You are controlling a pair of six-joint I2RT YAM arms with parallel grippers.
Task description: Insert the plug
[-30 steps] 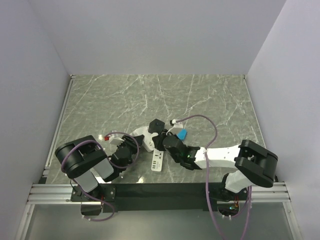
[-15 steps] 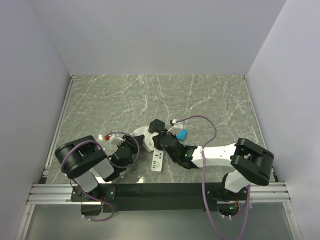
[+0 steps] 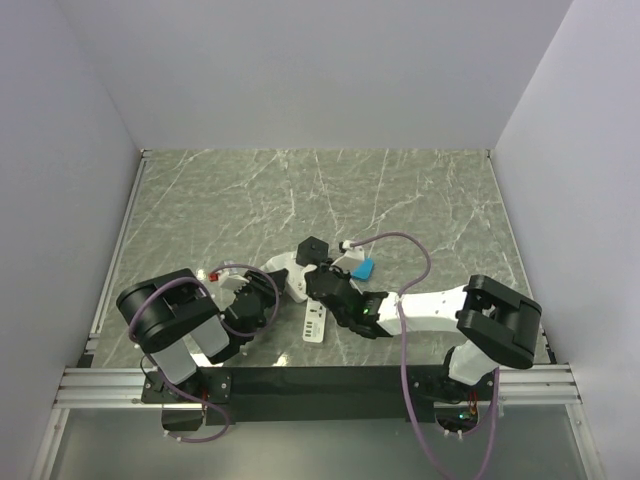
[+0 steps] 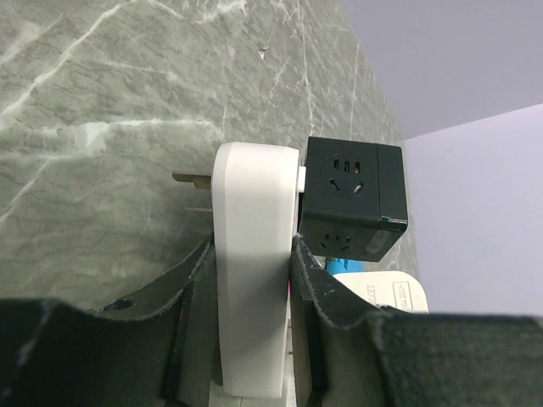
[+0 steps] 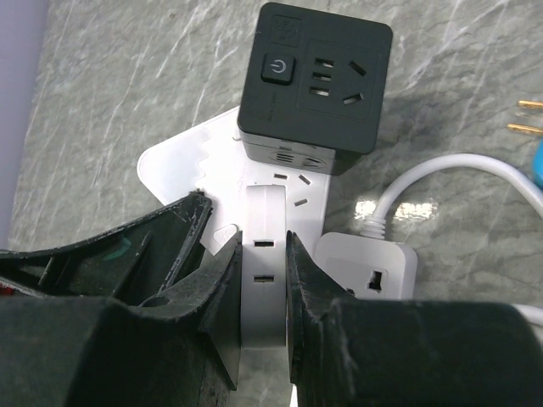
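Plug: your white plug [image 4: 254, 203] sits around the middle of the surface [image 3: 250, 190], roughly midway between its left and right edges. Metal prongs [image 4: 191, 178] stick out of one face.
Left tool: you see the left tool [image 4: 253, 259] clamped on the plug's two flat faces, which stand edge-on to its camera.
Cube: a black cube socket [image 4: 352, 199] touches the plug's other face.
Right tool: your right tool [image 5: 263, 259] pinches a white slotted piece [image 5: 263, 208] just below the cube. You cannot tell whether it is one body with the plug.
Strip: a white power strip [image 3: 315, 323] lies just beside both tools, toward the near edge.
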